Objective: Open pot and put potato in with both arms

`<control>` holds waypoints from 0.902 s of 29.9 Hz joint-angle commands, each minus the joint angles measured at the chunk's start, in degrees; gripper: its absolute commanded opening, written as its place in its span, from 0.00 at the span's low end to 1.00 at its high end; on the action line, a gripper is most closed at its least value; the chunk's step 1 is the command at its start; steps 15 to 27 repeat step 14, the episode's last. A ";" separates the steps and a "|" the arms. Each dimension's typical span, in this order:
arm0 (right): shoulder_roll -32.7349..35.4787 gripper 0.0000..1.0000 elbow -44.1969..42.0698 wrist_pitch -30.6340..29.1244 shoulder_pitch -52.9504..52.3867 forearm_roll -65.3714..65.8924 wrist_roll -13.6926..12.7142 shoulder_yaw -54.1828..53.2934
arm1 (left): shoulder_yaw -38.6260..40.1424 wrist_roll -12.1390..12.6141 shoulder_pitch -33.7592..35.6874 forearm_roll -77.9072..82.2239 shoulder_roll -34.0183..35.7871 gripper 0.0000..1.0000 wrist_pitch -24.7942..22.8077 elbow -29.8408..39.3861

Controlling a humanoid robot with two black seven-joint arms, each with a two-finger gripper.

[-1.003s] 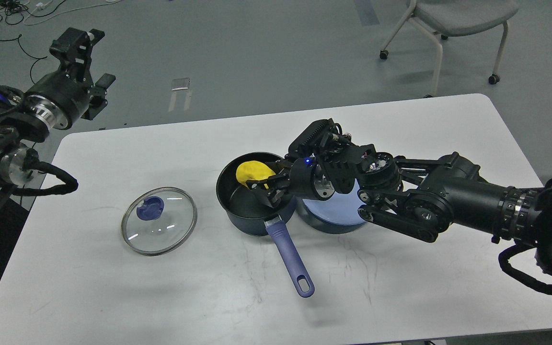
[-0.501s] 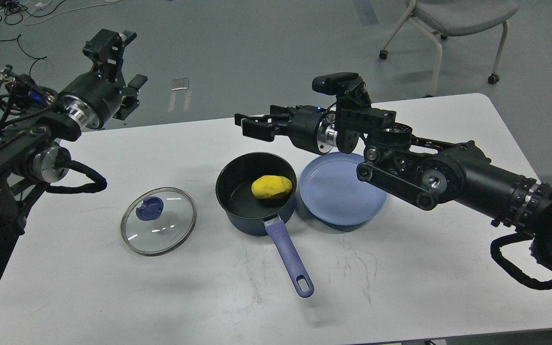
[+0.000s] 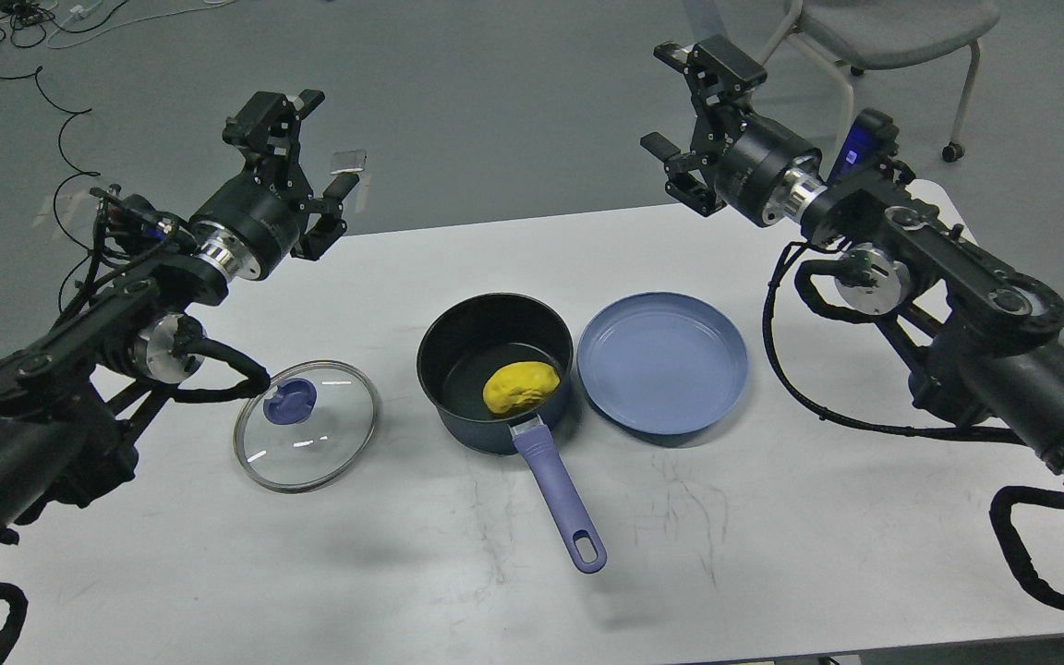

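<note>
The dark blue pot (image 3: 469, 430) stands open at the table's middle, its purple handle (image 3: 558, 488) pointing toward me. The yellow potato (image 3: 520, 386) lies inside it on the bottom. The glass lid (image 3: 307, 427) with a blue knob lies flat on the table to the pot's left. My left gripper (image 3: 279, 104) is raised above the table's far left edge, open and empty. My right gripper (image 3: 706, 59) is raised high beyond the far right edge, open and empty. Both are well apart from the pot.
An empty blue plate (image 3: 662, 362) sits just to the right of the pot, touching or nearly touching it. The white table (image 3: 772, 526) bears scuff marks. A grey chair (image 3: 874, 37) stands on the floor at the back right. Cables lie on the floor at the back left.
My right gripper let go of the potato in the pot, then lifted up and back to the right. My left arm swung rightward and slightly down. The potato settled on the pot's bottom.
</note>
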State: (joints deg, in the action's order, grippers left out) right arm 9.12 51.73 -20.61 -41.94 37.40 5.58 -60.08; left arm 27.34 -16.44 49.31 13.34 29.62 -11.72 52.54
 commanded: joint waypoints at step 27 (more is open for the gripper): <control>-0.24 1.00 -0.22 4.70 2.48 -2.51 -0.83 -2.68 | 4.39 -0.17 -5.28 -1.21 -0.09 0.98 -4.89 0.02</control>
